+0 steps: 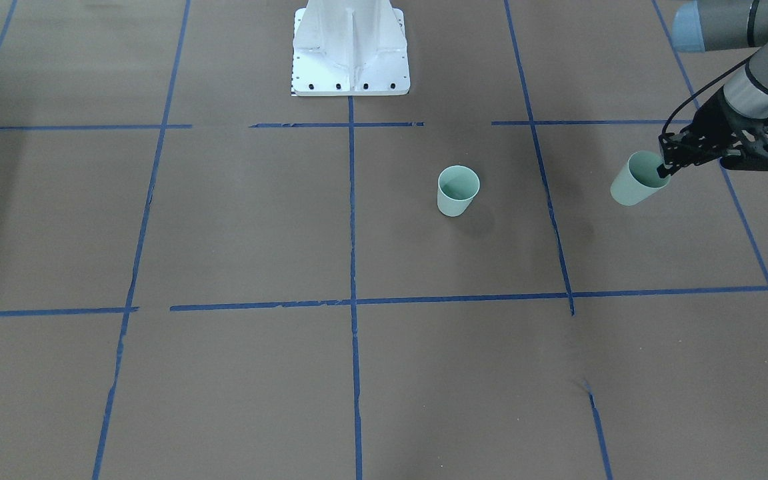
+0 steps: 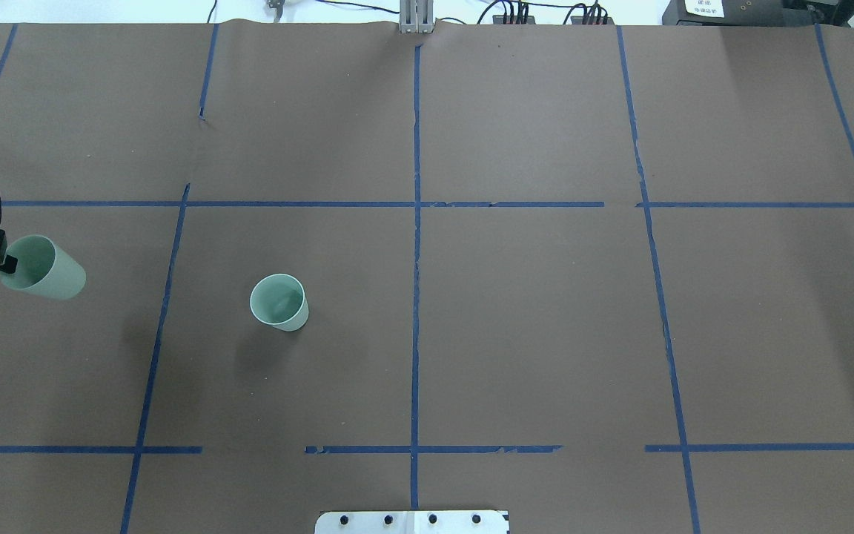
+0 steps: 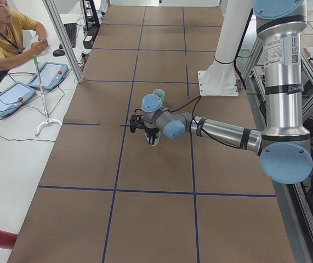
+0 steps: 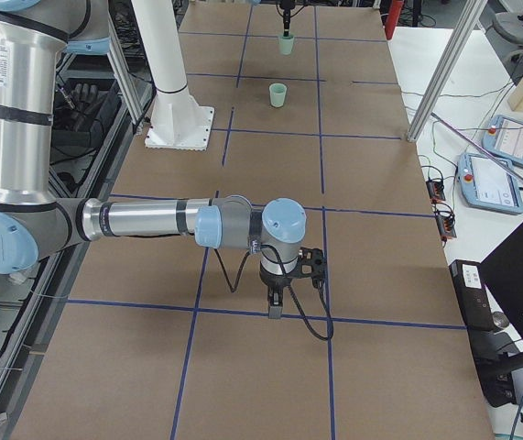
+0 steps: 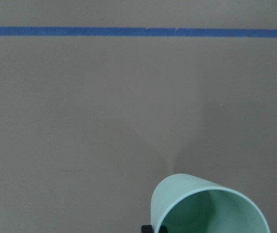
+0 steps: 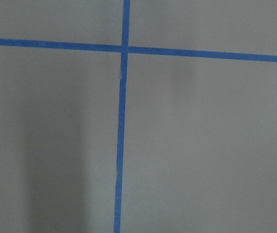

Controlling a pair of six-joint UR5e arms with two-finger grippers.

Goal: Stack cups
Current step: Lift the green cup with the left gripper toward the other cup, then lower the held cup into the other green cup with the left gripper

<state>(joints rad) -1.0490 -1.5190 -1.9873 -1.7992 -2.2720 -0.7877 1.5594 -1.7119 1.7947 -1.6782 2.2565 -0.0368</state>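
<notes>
Two pale mint-green cups are in view. One cup stands upright on the brown table, also in the overhead view. My left gripper is shut on the rim of the other cup and holds it upright above the table, well off to the side of the standing cup. The held cup also shows in the overhead view and in the left wrist view. My right gripper shows only in the exterior right view, low over the table far from both cups. I cannot tell whether it is open or shut.
The table is brown paper with a grid of blue tape lines. The robot's white base stands at the table's edge. An operator sits at a side table with tablets. A metal post stands beside the table.
</notes>
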